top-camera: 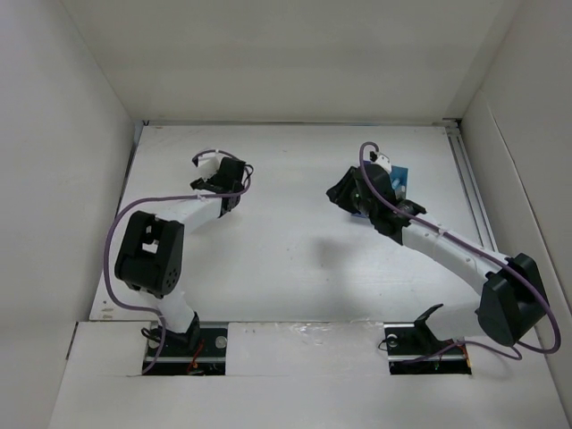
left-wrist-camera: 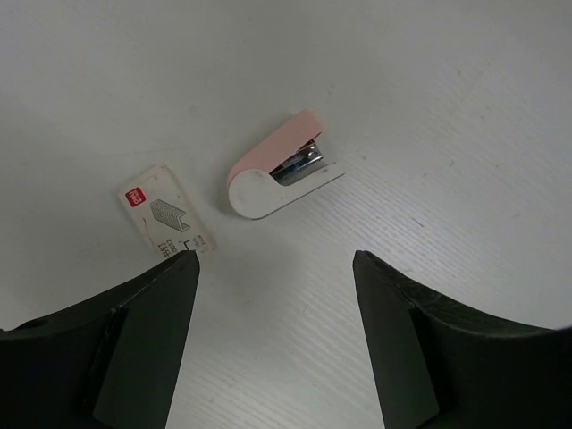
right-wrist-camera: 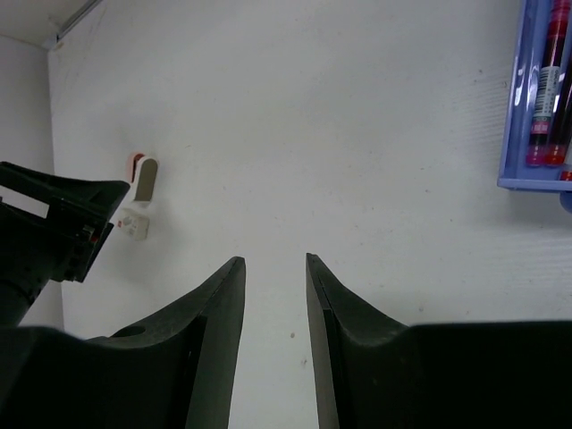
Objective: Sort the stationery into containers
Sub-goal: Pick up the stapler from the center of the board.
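Risk first: my left gripper (left-wrist-camera: 275, 264) hangs empty, jaws wide apart, above the pink stapler (left-wrist-camera: 281, 168). The stapler appears to lie on its side just beyond the fingertips, roughly centred between them. If I drop straight down, I judge one finger could land on its rounded body and skid it away. It could also clip the small staple box (left-wrist-camera: 167, 212) lying just left of the stapler. My right gripper (right-wrist-camera: 273, 259), jaws parted narrowly around nothing, sits well apart from the stapler. The blue tray (right-wrist-camera: 517, 107) holding red pens (right-wrist-camera: 547, 80) lies farther from the stapler again.
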